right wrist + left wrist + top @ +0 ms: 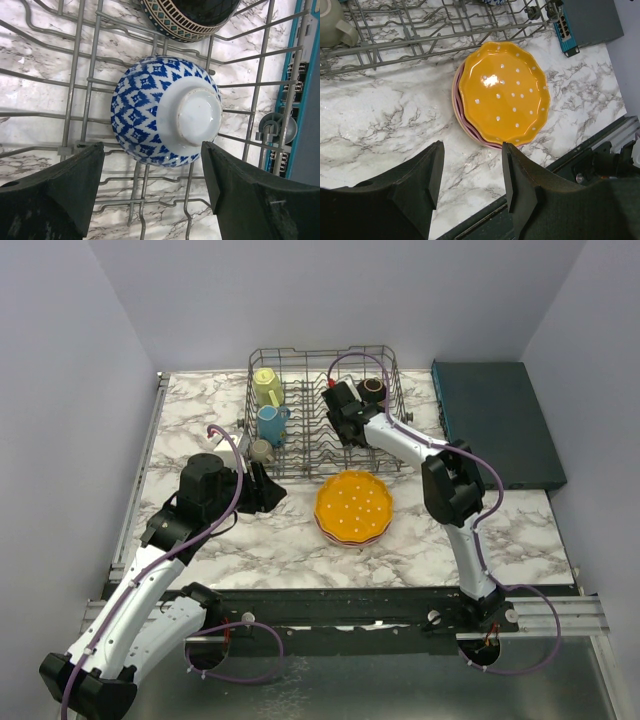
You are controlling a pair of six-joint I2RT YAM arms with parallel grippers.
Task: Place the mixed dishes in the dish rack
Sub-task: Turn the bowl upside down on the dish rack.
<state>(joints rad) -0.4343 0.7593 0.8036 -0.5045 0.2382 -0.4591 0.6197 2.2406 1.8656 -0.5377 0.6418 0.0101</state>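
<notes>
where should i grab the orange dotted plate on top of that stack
Pinch its scalloped rim, one finger inside the dish and one outside. The orange plate lies flat and face up on the pink plates, so only its raised edge offers a hold. It is probably best to come from its left side with the left gripper, which is open and nearest.

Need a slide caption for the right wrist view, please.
Open right hand over the blue-white bowl lying foot-up in the dish rack, a dark patterned bowl beyond it.
</notes>
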